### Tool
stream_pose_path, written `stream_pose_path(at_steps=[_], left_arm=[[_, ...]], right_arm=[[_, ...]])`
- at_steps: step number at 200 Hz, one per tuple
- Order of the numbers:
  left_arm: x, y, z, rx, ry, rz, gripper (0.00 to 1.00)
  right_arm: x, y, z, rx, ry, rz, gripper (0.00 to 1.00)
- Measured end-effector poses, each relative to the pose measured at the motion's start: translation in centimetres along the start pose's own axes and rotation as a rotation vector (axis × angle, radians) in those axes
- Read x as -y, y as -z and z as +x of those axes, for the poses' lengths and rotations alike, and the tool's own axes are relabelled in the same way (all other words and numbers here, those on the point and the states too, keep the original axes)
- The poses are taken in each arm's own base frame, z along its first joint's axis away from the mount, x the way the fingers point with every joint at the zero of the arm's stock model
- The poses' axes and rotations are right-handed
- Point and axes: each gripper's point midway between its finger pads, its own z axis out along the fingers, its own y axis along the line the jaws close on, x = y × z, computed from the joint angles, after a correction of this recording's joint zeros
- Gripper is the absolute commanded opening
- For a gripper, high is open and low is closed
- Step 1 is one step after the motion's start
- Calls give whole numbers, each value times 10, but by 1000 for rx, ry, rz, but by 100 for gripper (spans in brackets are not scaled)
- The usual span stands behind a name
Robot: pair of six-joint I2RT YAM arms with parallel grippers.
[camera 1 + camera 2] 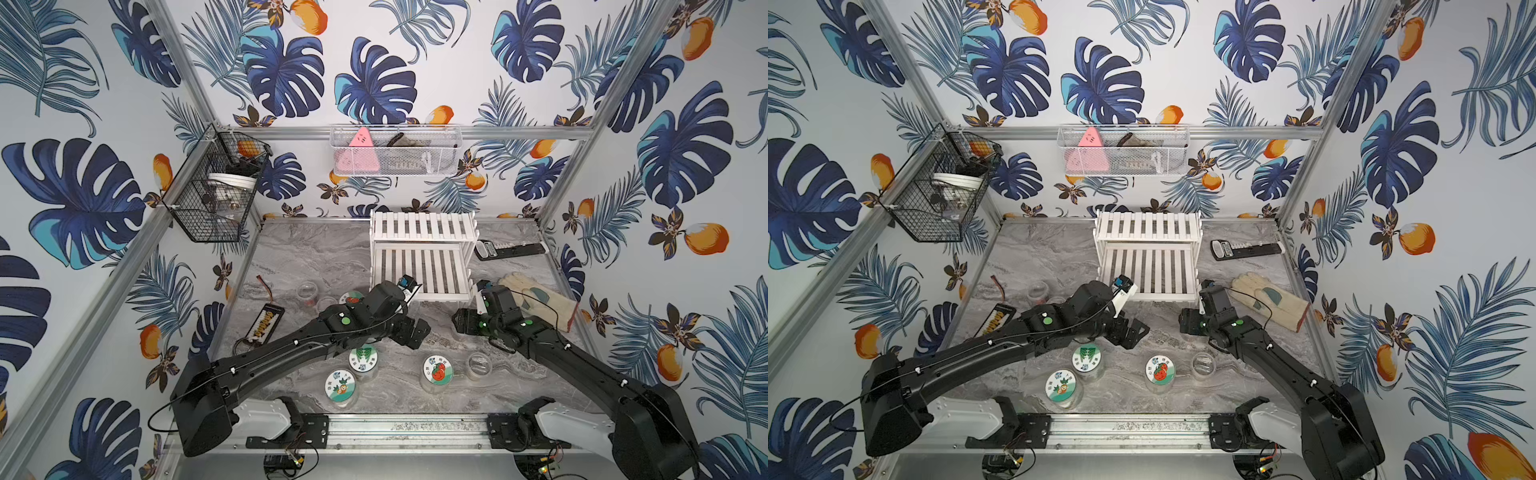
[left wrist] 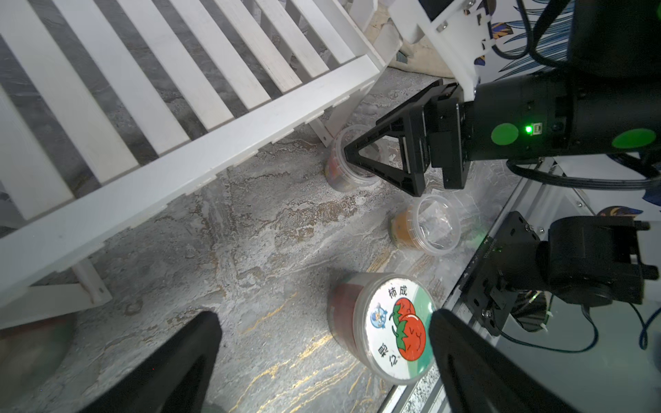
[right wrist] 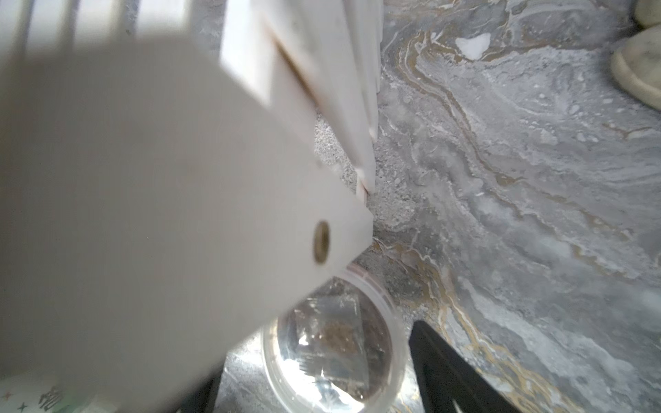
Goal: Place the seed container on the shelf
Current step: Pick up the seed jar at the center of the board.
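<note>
Leaf-and-fruit wallpaper closes in a booth floored with a grey marble-patterned tabletop [image 1: 316, 257], and at its back centre stands the small white two-tier slatted shelf [image 1: 422, 240]. The seed container [image 3: 329, 343], a round clear plastic tub with a see-through lid, sits on the tabletop just beside the shelf's thin white front leg [image 3: 363, 143] on the right arm's side. The right gripper [image 2: 352, 153] is low over it with its black jaws on either side of the tub. One jaw lies just beside the rim in the right wrist view and the other is partly hidden behind blurred white wood, but the gripper is still open and has no grip yet. The left gripper [image 2: 323, 318] hangs wide open and empty over the tabletop, beside a tomato-labelled tub [image 2: 397, 329]. The step in hand looks like the grasp. To do it well, the jaws should close squarely on the tub's wall below the lid rim, and gently, since thin plastic likely flexes. The tub should then come clear of the leg before it rises, as a sideways drag could catch the leg and shift the light shelf. The lower tier is nearest, and the tub should be set flat across its slats.
</note>
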Motion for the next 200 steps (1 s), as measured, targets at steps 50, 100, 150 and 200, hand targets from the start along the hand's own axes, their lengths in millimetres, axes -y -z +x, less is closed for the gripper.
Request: stream_pose_path(at_steps=[50,100,150,200], left_arm=[[-1,1,-4,14,-12,-13,99],[4,-4,-2,-1,-27,7,99],[9,-7,-2,-8,-33,21,99],[9,-10,0,-14,-34,19,99]], right_arm=[[5,0,16,32,-34,-18,83],[6,2,26,41,-29,-35,83],[5,-3,29,56,-5,-36,82],[4,-9,28,112,44,-34,82]])
